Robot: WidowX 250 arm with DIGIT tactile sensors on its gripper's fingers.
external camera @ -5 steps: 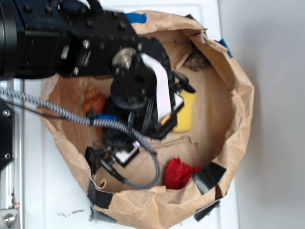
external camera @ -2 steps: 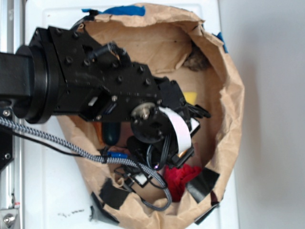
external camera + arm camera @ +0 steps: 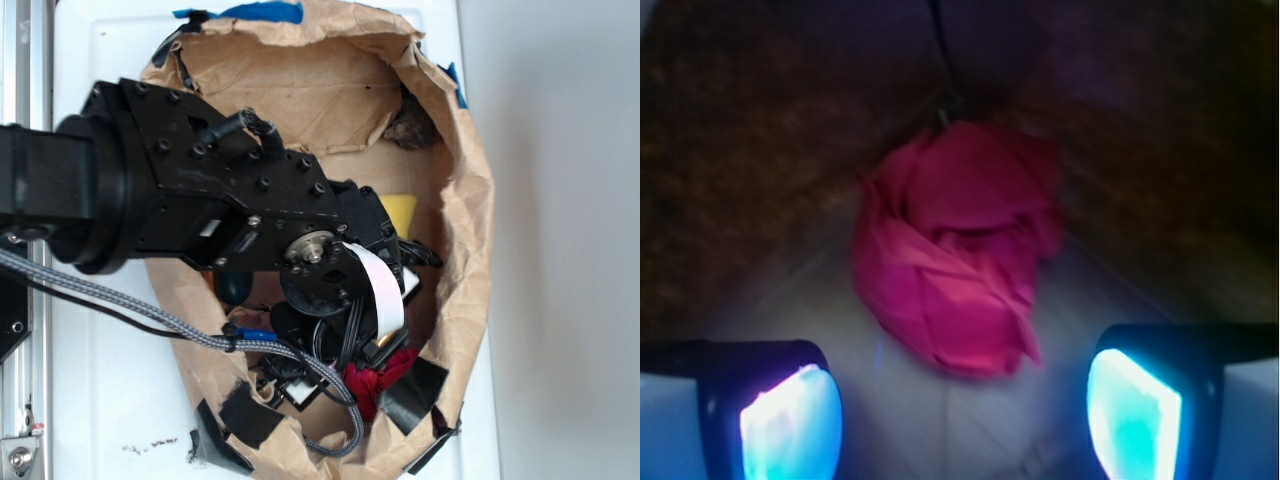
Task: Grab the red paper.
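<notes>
The red paper (image 3: 955, 255) is a crumpled bright red wad lying on the brown floor of a paper bag, straight ahead of my gripper (image 3: 960, 415) in the wrist view. My two fingers (image 3: 790, 425) stand wide apart at the bottom corners, open and holding nothing, and the wad lies just beyond their tips. In the exterior view the red paper (image 3: 378, 383) peeks out under the black arm near the bag's lower right corner. The gripper itself is hidden there by the wrist.
The brown paper bag (image 3: 470, 230) rings the workspace with tall crumpled walls, patched with black tape (image 3: 412, 395). A yellow sponge (image 3: 400, 212) lies partly behind the arm, and a dark lump (image 3: 410, 128) sits at the upper right inside the bag.
The arm has swung down and to the right inside the bag, from over the bag's middle to above the red paper, now covering part of it and most of the yellow sponge.
</notes>
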